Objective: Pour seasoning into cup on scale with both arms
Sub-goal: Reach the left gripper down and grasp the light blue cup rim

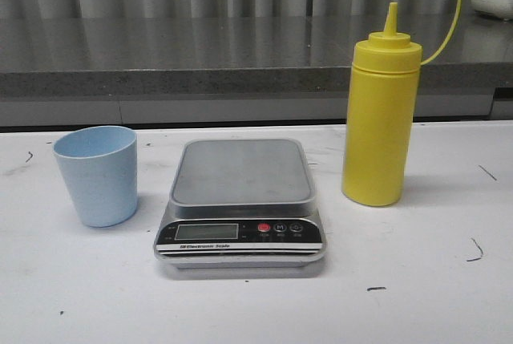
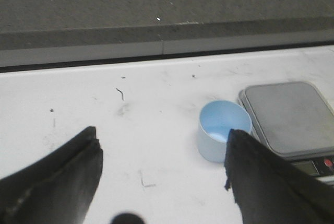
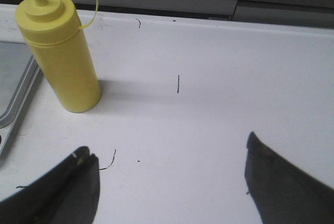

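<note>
We see a white table [image 1: 433, 296] filling the near half of the front view, marked here and there with small dark scuffs, and behind it a grey stone-look counter [image 1: 200, 55] running across the far side.

The digital kitchen scale [image 1: 240, 204] sits in the middle of the table, its silver-grey rounded platform bare, its LCD display and a red button facing the near edge above a black strip.

To the right of the scale, apart from it, stands the yellow squeeze bottle [image 1: 379, 115], upright, taller than anything else on the table. Its pointed nozzle is uncovered, and the thin cap strap [image 1: 450, 27] arcs up and to the right with the cap at its end.

To the left of the scale, also apart from it, the light blue cup [image 1: 98, 174] stands upright on the table, not on the platform. We can look into it from the left wrist view, and it appears empty.

Neither arm shows in the front view. In the left wrist view, the left gripper [image 2: 162, 174] hangs above the table with its jaws spread wide and nothing between them; the cup and the scale's corner lie just beyond one finger. In the right wrist view, the right gripper [image 3: 169, 182] is likewise spread wide and holds nothing, over bare table with the bottle standing farther off.
</note>
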You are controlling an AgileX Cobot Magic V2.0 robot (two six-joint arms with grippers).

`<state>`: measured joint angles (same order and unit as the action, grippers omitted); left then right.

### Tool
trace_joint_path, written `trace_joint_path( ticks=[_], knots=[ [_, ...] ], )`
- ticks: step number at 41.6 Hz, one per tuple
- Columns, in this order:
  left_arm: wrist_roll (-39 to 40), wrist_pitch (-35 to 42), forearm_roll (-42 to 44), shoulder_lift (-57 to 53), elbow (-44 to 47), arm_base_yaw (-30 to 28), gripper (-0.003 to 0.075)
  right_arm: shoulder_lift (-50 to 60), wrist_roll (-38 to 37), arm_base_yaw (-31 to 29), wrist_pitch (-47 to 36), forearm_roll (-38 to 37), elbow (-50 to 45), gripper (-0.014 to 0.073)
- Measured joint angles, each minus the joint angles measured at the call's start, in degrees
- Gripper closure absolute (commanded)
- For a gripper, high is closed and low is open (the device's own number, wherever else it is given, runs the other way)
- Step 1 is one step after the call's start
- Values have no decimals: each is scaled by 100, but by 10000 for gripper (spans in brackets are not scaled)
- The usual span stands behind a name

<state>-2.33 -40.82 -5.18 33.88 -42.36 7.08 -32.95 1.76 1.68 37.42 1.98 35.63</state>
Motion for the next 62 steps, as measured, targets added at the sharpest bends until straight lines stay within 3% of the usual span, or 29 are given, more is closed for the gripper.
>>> trace_joint_path(
  ticks=[20, 36, 49, 62],
  knots=[
    [-42, -469, -4, 2896, -1221, 683, 230, 0, 0, 0, 0, 0, 0, 4],
    [-42, -725, -4, 5207, -2392, 750, 230, 0, 0, 0, 0, 0, 0, 4],
    [-42, -802, -4, 6428, -3046, 750, 231, 0, 0, 0, 0, 0, 0, 4],
    [-51, -828, -4, 6839, -3193, 750, 385, 0, 0, 0, 0, 0, 0, 4]
  ],
)
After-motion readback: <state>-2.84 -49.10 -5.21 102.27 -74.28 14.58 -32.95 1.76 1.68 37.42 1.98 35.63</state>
